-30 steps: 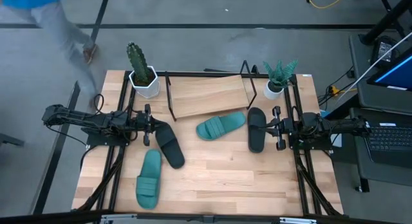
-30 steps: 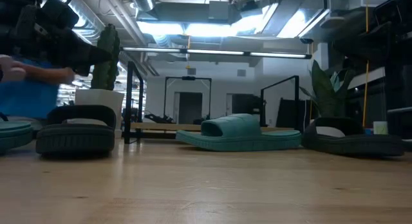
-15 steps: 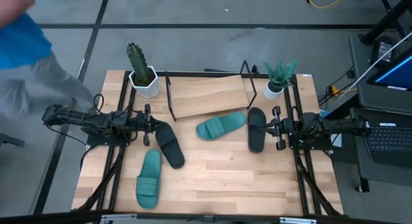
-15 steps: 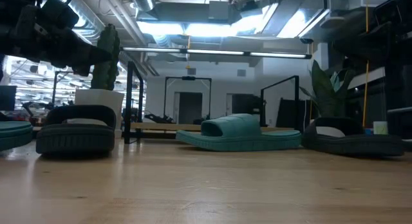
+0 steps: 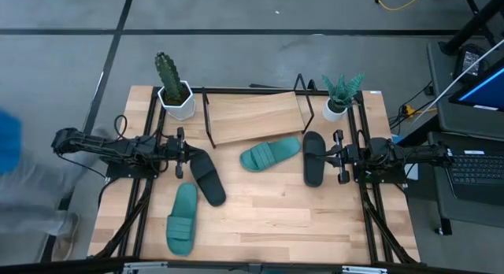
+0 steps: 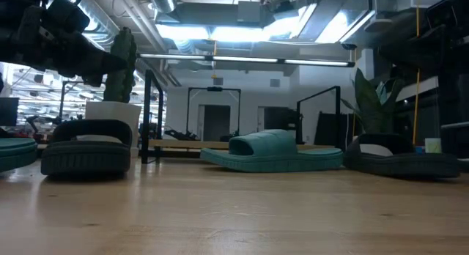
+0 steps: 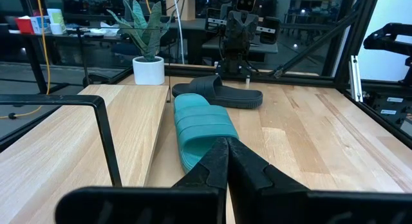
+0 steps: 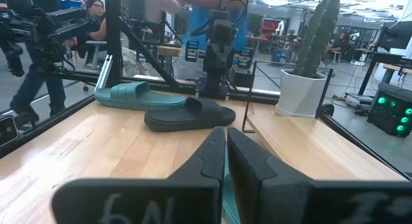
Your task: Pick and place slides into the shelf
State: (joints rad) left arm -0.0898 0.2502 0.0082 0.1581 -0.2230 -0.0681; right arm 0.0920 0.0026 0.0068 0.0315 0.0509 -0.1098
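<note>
All four slides are seen on the bench, none on the shelf. Left gripper and right gripper: fingers pressed together, nothing pinched.

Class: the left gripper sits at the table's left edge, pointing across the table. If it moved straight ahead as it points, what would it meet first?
Most likely the teal slide lying straight ahead of the left gripper, whose jaws are shut. The shelf lies off to one side. Height is unclear, so it might pass just above the slide.
</note>
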